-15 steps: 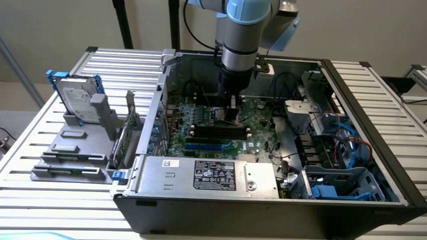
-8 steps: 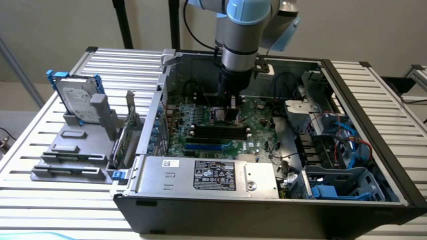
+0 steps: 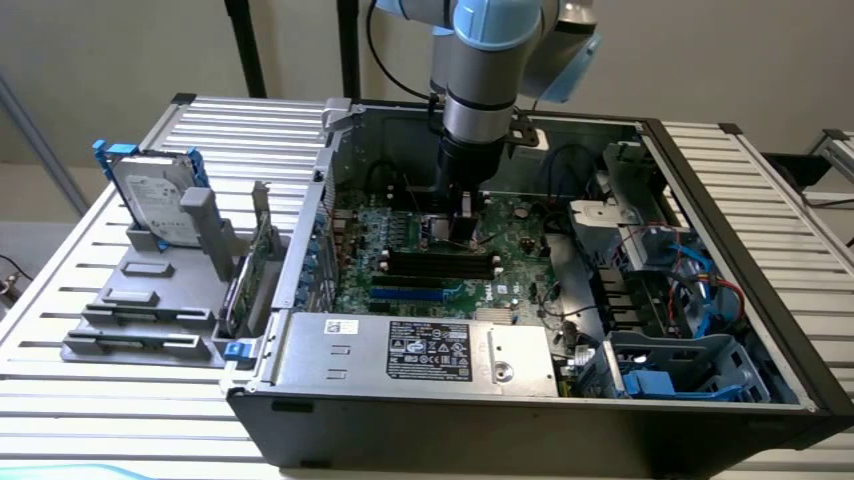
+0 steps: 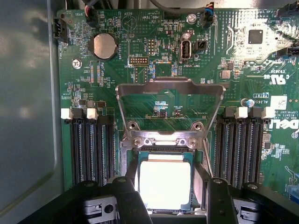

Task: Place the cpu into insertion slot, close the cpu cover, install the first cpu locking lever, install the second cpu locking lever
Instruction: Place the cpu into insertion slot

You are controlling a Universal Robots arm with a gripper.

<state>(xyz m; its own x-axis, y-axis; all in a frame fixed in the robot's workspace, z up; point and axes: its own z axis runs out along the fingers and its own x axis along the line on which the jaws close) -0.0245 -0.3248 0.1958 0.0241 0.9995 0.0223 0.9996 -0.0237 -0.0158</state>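
cpu [image 4: 164,184] sits flat in the insertion slot [image 4: 161,150], pale metal face up, near the middle of the green circuit board [image 4: 140,37] between the two banks of long black memory slots [image 4: 91,149]. Looks seated, so placing reads as done. cpu cover [image 4: 170,87] stands tilted up on its hinge at the far edge of the slot, board visible through its window; it is up so the chip could drop in, and it is not yet closed. Claw [image 4: 169,186] is spread wide, one dark finger [image 4: 126,193] on each side of the chip, gripping nothing, likely just let go. Can't tell if the fingers touch the chip's edges. In the exterior view the claw [image 3: 461,222] reaches straight down into the open computer case [image 3: 534,435], which lies on its side on the slatted bench [image 3: 80,400] so the board faces up.
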